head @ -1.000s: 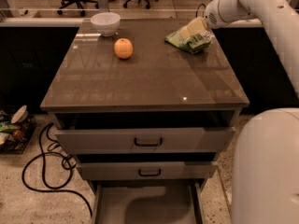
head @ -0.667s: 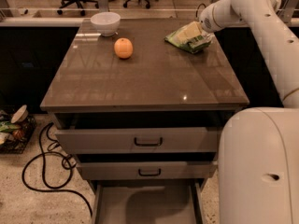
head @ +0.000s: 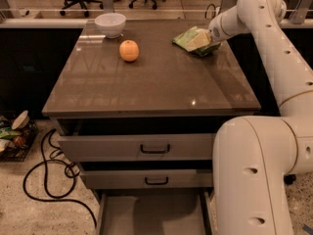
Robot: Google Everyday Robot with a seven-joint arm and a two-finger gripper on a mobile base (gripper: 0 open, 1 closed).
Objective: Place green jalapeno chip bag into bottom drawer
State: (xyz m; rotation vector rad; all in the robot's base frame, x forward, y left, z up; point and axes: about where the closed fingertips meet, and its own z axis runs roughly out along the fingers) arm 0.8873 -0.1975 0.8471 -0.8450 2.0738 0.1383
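Arm (head: 276, 48) shifted; pincer (head: 205, 39) on green jalapeno chip bag (head: 187, 37), grip unclear; bottom drawer (head: 151, 215) open.

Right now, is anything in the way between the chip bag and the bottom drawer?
Nothing visible. The hand is at the chip bag, far right on the counter; the bottom drawer is pulled open, and the orange and bowl sit to the left.

bowl (head: 110, 24) at back-left corner of desk (head: 156, 89). round fruit (head: 129, 51) just before bowl, slightly right. chip bag (head: 188, 37) near back-right corner; gripper (head: 211, 37) at bag's right end. under front edge, upper drawers (head: 112, 148); bottom drawer (head: 156, 214) lowest, pulled out. cable (head: 44, 180) on floor, left.
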